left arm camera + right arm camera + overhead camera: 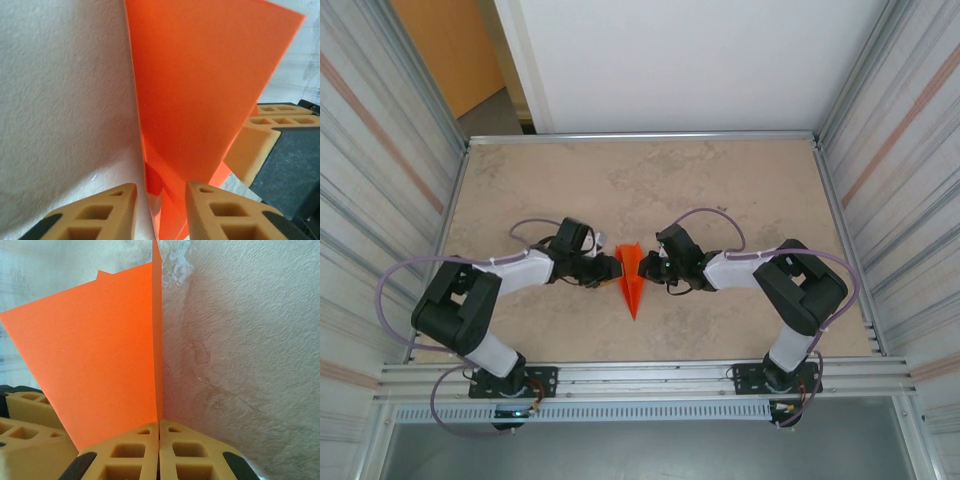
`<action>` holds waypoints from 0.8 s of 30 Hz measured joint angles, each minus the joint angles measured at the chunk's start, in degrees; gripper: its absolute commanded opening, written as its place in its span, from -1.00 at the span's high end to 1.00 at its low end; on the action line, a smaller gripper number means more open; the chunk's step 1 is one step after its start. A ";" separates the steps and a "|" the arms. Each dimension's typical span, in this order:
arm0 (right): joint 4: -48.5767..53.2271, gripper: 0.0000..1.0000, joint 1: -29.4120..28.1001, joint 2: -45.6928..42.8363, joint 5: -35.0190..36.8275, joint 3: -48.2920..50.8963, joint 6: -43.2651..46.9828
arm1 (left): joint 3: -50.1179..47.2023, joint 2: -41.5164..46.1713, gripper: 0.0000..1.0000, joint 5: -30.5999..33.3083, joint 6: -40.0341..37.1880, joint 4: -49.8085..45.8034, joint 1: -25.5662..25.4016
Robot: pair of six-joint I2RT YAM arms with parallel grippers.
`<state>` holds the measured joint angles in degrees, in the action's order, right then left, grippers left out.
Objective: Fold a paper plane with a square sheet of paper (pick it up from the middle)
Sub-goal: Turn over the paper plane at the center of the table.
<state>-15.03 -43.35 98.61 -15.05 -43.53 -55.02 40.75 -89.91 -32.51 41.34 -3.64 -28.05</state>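
Pinching the paper plane (pixel 631 281) at its right-hand edge, your right end effector (pixel 159 434) has its pads pressed flat together, the orange edge rising straight out of the seam. The dart sits at the middle of the worktop (pixel 720 190), nose pointing towards the arm bases, with one arm on either side of it. Your left end effector (pixel 160 195) stands part-way apart, astride the lower fold from the opposite side. Its pads are not visibly clamped on the paper, so it has hold of nothing.

The step in hand looks like taking a second grip so the crease can be set. To do it well, keep the right pinch firm and motionless. Centre the left pads squarely on the fold rather than on the broad wing leaning over them. Bring them together gently, so the thin sheet flattens along the crease and does not buckle or tear loose from the right-hand grip.
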 measured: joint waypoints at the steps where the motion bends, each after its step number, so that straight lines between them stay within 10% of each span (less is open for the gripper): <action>1: 0.00 0.83 0.00 0.00 0.00 0.00 0.00 | 0.37 -0.55 0.49 0.00 -0.04 0.00 0.00; 11: 0.72 0.61 0.63 0.00 0.02 0.00 -0.02 | 2.78 -2.27 0.87 1.07 -0.57 -2.67 0.02; 24: 4.28 0.88 1.46 -0.90 0.48 -0.07 0.39 | 3.98 -2.47 0.96 2.10 -1.60 -4.92 0.59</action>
<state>-10.74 -41.89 97.71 -14.57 -43.59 -54.63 44.73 -92.38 -30.41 39.75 -8.56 -27.46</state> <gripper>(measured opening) 0.065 0.066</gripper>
